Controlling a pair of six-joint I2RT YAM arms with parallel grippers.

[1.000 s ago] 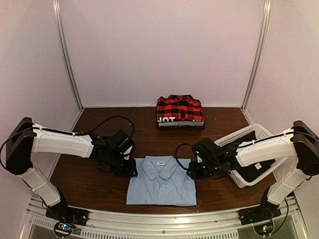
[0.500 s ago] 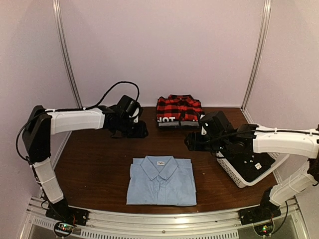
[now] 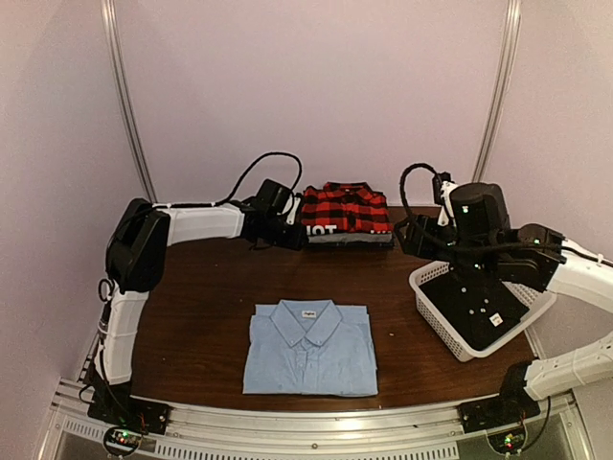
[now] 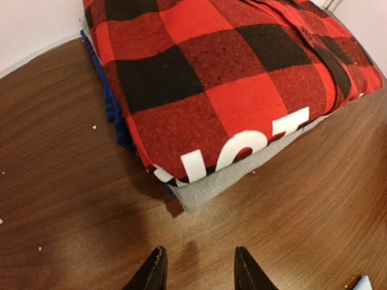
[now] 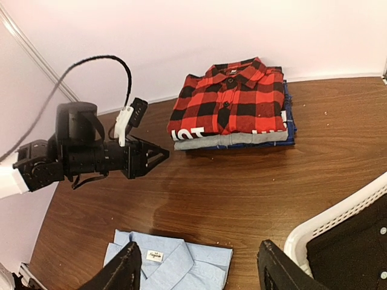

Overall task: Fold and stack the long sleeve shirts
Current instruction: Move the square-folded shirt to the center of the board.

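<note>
The light blue shirt (image 3: 309, 349) lies folded, collar up, on the table near the front middle; it also shows in the right wrist view (image 5: 175, 266). The red-and-black plaid shirt (image 3: 345, 211) lies folded on top of a stack at the back, over a grey garment (image 4: 242, 175) and a blue one (image 4: 110, 109). My left gripper (image 3: 297, 237) is open and empty, low over the table just left of the stack's front corner (image 4: 199, 273). My right gripper (image 3: 407, 235) is open wide and empty, raised to the right of the stack (image 5: 199, 272).
A white mesh basket (image 3: 436, 311) with dark clothes inside stands at the right, partly under my right arm. Its rim shows in the right wrist view (image 5: 338, 217). The walls close in right behind the stack.
Both grippers have left the sides of the light blue shirt and swung back toward the stack. The blue shirt has stayed in place.
</note>
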